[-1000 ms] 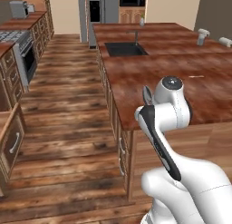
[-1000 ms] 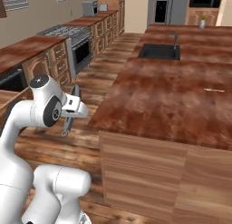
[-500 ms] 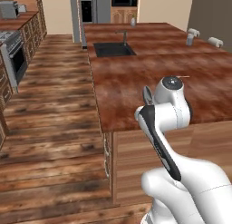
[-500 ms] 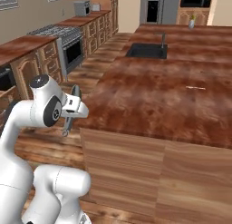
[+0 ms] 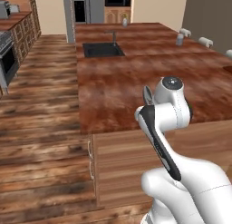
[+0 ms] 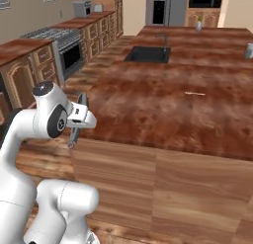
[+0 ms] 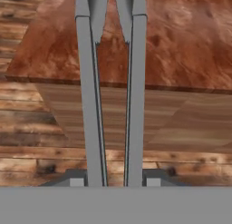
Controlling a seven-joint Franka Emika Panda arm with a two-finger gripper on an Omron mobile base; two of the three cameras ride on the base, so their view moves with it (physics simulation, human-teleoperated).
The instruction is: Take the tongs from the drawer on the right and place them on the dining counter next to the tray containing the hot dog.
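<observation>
The broad reddish counter (image 5: 136,78) of the island fills my forward view, the sink (image 5: 103,49) set at its far end. The tongs (image 7: 111,91) are clamped in my tool (image 7: 108,180), narrow around both grey arms, carried above the floor short of the counter's near edge. I can't spot the tray; swinging forward low could knock the tongs on that edge

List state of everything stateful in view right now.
gripper: shut on the tongs
tongs: held, arms close together, sticking out over the floor and counter edge
dining counter: nothing set down on the near part yet
sink: looks dry, faucet not running
oven: door shut
</observation>
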